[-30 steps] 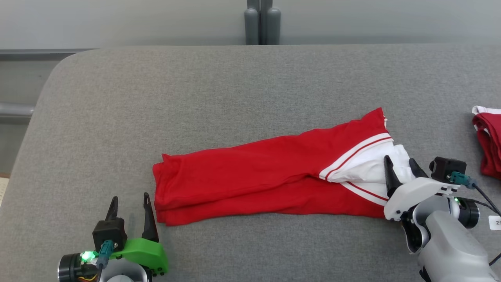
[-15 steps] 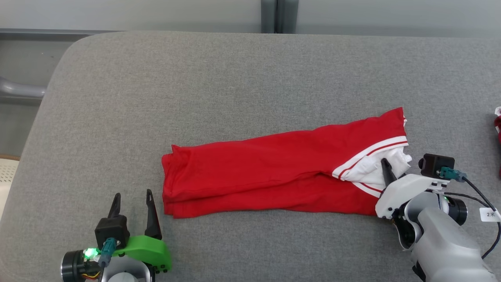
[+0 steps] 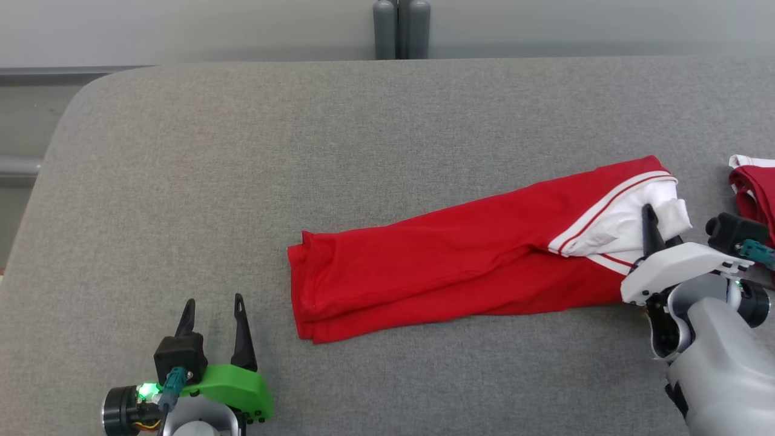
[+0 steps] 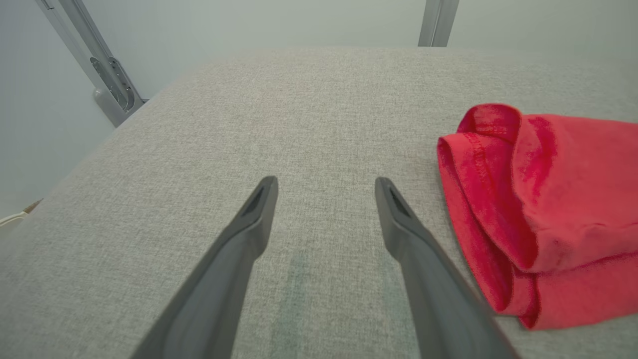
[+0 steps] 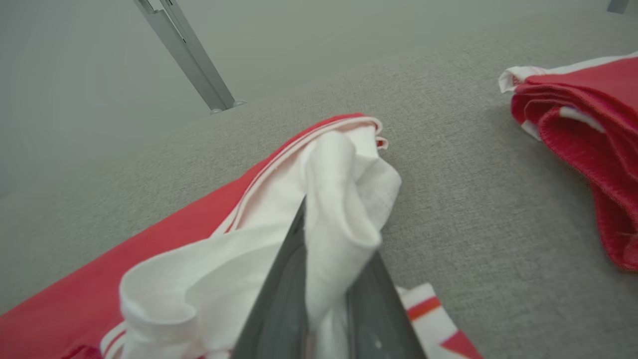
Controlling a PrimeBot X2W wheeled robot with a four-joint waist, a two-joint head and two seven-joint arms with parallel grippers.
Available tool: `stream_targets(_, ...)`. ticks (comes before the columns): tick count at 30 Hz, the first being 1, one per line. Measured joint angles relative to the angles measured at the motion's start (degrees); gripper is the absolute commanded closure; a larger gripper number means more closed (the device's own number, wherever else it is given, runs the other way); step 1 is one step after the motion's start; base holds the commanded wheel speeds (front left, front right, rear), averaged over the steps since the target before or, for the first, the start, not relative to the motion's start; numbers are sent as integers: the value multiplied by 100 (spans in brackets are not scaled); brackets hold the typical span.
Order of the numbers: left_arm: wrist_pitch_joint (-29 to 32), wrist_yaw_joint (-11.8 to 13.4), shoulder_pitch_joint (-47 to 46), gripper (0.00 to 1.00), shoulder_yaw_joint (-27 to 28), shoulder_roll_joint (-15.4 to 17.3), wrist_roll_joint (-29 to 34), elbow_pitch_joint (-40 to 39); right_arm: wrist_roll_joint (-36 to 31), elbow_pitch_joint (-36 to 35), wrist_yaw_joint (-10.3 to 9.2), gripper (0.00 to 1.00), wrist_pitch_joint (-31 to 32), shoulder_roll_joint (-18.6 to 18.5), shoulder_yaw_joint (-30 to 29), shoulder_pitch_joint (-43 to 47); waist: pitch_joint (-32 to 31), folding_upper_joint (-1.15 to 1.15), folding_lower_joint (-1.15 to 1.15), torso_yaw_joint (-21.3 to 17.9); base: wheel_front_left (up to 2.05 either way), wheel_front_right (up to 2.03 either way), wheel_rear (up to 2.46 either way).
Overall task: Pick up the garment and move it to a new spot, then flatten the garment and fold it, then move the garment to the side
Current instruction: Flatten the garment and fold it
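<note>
LEFT ARM: low at the robot's left, left gripper aimed forward, fingers spread wide apart and parallel | RIGHT ARM: pale forearm reaching forward at the robot's right, white wrist housing angled up, right gripper pinched tight on a white fold of the garment

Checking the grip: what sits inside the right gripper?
A bunched white fold of the red garment, pinched in the right gripper. That cloth covers one fingertip, so the grip's depth is hidden.
</note>
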Motion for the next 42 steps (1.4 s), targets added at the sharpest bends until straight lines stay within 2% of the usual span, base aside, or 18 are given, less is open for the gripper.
stream_targets(6,-1,-1,-16,0,-115,-1,-41,62,-10,-946,-4,100,-4,393,498,343,-111,0,0,-42,0,0,0)
stream_targets(17,0,-49,-1,0,-407,-1,-42,108,650,-1816,-5,100,134,556,2124,564,-245,0,0,381,0,0,0)
stream_targets(26,-1,-53,-13,0,-861,-2,-131,136,882,-1742,-5,100,288,694,3025,386,-272,0,0,1065,0,0,0)
stream_targets(33,-1,19,-7,0,-935,0,-183,167,932,-1304,-5,100,226,818,3328,207,-262,0,0,1550,0,0,0)
stream_targets(34,-1,25,-5,0,-931,-1,-186,164,939,-1245,-5,82,218,826,3328,176,-260,0,0,1592,0,0,0)
stream_targets(35,-1,33,-4,0,-917,0,-186,159,944,-1179,-5,57,171,838,3316,141,-255,0,0,1632,0,0,0)
stream_targets(36,0,49,0,0,-895,0,-186,154,942,-1135,-5,0,137,851,3289,114,-246,0,0,1656,0,0,0)
stream_targets(42,0,97,2,0,-787,1,-191,105,660,-913,-5,0,21,856,2870,-10,-220,0,0,1499,0,0,0)
